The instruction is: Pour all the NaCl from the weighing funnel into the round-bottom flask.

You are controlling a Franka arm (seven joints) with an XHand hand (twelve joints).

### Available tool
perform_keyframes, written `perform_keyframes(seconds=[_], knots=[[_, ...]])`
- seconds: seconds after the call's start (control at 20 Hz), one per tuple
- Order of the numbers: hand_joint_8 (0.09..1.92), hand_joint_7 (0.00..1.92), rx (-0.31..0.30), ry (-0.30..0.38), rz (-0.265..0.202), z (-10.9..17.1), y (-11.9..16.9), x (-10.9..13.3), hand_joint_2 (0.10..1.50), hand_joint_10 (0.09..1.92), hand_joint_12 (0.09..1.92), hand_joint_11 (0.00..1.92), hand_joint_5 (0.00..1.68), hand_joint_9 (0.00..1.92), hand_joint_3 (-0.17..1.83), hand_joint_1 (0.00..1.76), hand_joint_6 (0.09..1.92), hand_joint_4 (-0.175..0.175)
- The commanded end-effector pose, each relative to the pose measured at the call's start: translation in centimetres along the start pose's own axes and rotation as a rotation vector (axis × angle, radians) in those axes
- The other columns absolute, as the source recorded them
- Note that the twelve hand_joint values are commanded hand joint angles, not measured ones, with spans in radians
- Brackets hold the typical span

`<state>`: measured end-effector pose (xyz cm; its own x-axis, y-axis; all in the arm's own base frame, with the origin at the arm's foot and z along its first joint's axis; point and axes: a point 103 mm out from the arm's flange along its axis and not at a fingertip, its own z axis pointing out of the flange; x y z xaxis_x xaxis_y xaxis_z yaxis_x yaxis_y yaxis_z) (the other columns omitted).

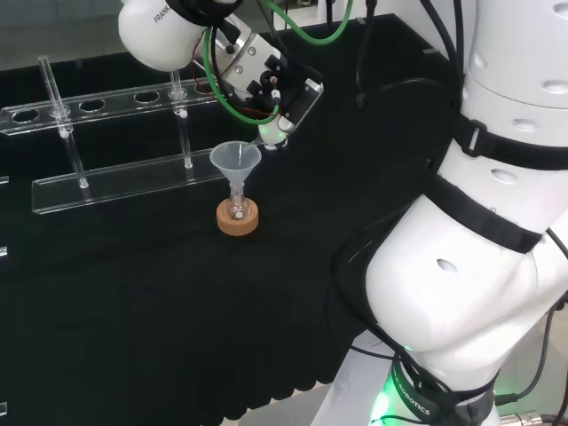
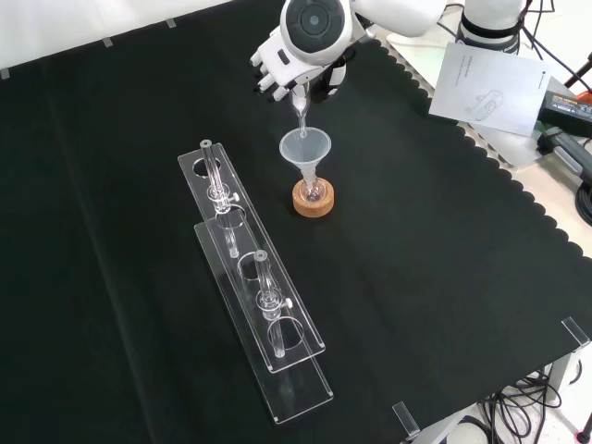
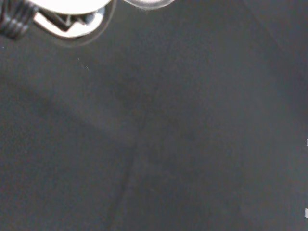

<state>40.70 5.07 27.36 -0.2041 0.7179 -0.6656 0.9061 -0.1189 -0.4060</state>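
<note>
A clear test-tube rack (image 2: 277, 356) lay on the black cloth (image 2: 444, 277), holding upright glass tubes (image 2: 265, 291); papers (image 2: 486, 83) sat beyond the cloth's edge.

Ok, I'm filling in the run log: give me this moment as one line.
phase: pouring | hand: holds weighing funnel tilted over plastic funnel | flask: upright on cork ring | rack: untouched

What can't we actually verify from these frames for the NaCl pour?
- Flask contents: front view, clear glass too small to tell whether salt is inside.
- Weighing funnel contents: front view, thin clear stem, any salt too small to see.
- Fingers on the weighing funnel: front view, the arm's grey-capped link covers the grasp.
- Wrist view: mostly blurred dark cloth.
</note>
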Motion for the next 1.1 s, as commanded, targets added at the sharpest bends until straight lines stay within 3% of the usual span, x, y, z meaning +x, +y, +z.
perform_keyframes(seconds=[0.05,1.1], knots=[[0.64,0.67,0.003,-0.018,0.003,-0.1,0.0,-0.1,0.64,0.31,1.03,0.85,1.23,1.0,0.71,1.12,0.77,0.175],[0.64,0.66,0.02,-0.133,0.025,-1.2,0.1,0.3,0.64,0.3,1.03,0.85,1.23,0.99,0.71,1.11,0.77,0.175]])
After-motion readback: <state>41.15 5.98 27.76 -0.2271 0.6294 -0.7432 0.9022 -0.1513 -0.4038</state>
